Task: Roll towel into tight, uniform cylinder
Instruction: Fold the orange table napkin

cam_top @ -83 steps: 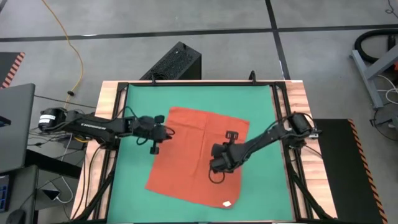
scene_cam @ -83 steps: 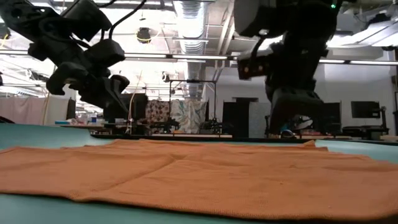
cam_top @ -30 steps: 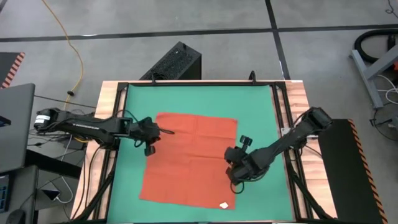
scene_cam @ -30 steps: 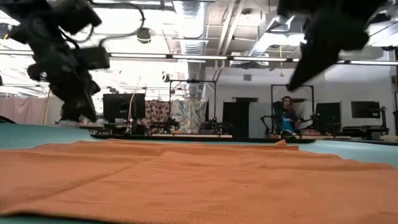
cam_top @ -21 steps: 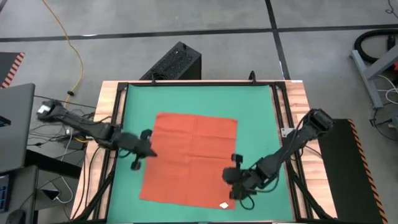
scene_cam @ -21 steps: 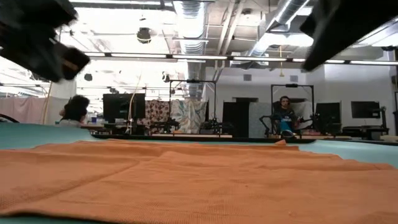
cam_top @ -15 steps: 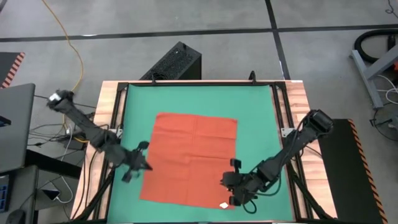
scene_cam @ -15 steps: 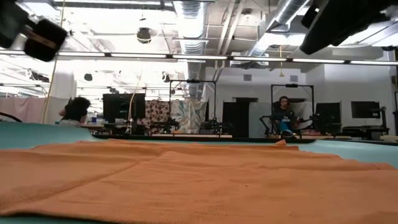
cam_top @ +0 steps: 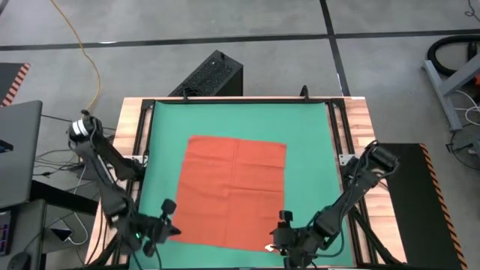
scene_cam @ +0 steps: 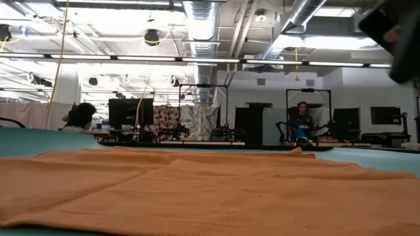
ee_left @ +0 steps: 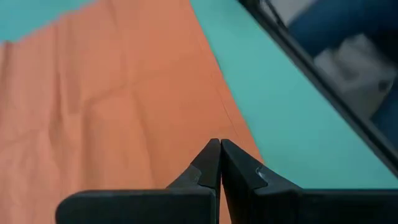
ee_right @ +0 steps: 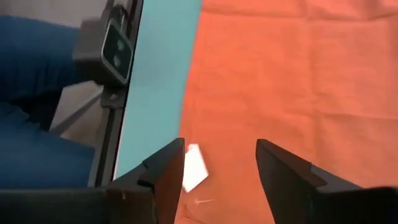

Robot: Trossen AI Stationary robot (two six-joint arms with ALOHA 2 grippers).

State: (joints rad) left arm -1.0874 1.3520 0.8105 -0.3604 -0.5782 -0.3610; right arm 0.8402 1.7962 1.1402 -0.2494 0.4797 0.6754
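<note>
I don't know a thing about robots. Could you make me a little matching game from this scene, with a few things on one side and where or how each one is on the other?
Things:
1. towel
2. left claw
3. right claw
4. white tag
5. green mat

Descriptions:
A. fingers spread open, over the tagged corner of the towel
B. spread flat, not rolled at all
C. lies under the cloth, covering the table
D. fingers pressed together, at the towel's near left corner
E. small patch at a corner of the cloth

Pairs: 1-B, 2-D, 3-A, 4-E, 5-C

Two slim black jointed arms (cam_top: pixel 105 176) trailing thin dark cables.
</note>
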